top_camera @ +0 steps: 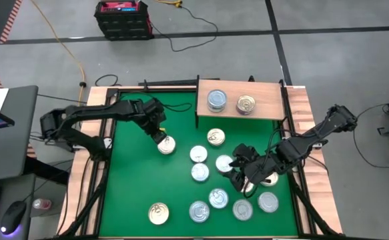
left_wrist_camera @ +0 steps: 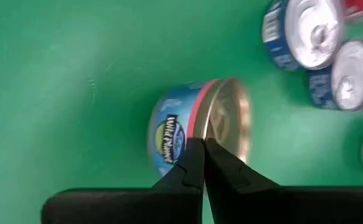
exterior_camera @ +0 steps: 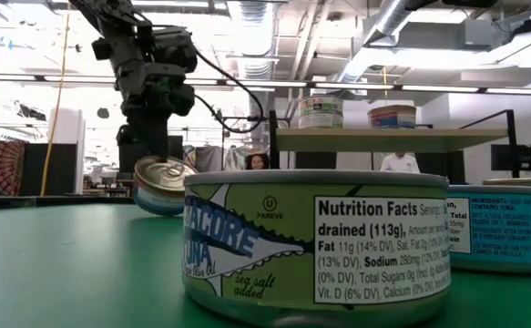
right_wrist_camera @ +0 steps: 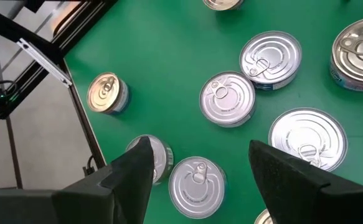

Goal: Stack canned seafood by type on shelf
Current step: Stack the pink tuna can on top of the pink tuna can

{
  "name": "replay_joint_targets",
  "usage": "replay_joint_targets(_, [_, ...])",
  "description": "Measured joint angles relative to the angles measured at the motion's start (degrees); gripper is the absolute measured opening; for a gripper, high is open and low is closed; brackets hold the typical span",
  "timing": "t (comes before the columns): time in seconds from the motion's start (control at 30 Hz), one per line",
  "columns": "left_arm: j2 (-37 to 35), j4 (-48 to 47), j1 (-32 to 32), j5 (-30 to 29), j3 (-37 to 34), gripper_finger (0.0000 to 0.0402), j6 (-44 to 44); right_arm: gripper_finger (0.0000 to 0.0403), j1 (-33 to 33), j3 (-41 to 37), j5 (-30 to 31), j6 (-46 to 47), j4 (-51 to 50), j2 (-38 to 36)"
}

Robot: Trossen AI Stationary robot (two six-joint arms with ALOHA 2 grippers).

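A gold-lidded tin (top_camera: 167, 145) is tipped up with its lower edge on the green worktop (top_camera: 134, 180), pinched by its rim in the left gripper (left_wrist_camera: 203, 144), whose jaws are pressed together on the thin edge. In the low view the tin's lower edge touches the surface, lid turned sideways. On the shelf (top_camera: 267, 100) at the far edge stand a silver-topped stack of two tins and, apart from it, a single gold one (top_camera: 246, 105). About ten more tins lie loose over the right half of the worktop. The right gripper (right_wrist_camera: 197, 165) hovers above that cluster with its jaws spread wide, holding nothing; a silver tin (right_wrist_camera: 197, 178) lies on the worktop directly below the gap.
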Motion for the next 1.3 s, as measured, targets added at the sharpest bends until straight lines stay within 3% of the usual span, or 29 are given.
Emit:
replay_joint_targets(0.13, [-2.31,-1.77,-2.00,-1.09,-0.02,0.0000,0.21,0.0283,-1.35,0.00,-0.04,-2.32,0.24,0.00])
replay_joint_targets(0.53, [-4.55,1.05,-16.95,-12.32,0.00,0.0001,-0.71,0.0283,-2.44,0.00,-0.09,-4.95,0.69,0.02])
replay_joint_targets(0.7, [-8.94,4.54,-19.99,-16.96,1.69,0.0028,0.10,0.0283,-2.00,0.00,-0.09,-4.94,0.67,0.02])
replay_joint_targets(0.83, [-10.33,3.75,-21.21,-15.57,3.68,0.0088,2.76,0.0283,-1.81,0.00,-0.13,-5.49,0.71,0.02])
replay_joint_targets(1.1, [-4.68,3.08,-19.79,-18.66,3.39,0.0285,5.46,0.0283,-1.85,0.00,-0.13,-4.19,0.91,0.02])
replay_joint_targets(1.2, [-2.70,3.55,-18.29,-15.78,3.39,0.0344,7.61,0.0283,-1.85,0.00,-0.13,-2.66,0.90,0.02])
replay_joint_targets(1.3, [-0.39,3.92,-17.09,-12.21,3.48,0.0376,11.12,0.0283,-1.92,0.00,-0.10,-2.48,1.01,0.02])
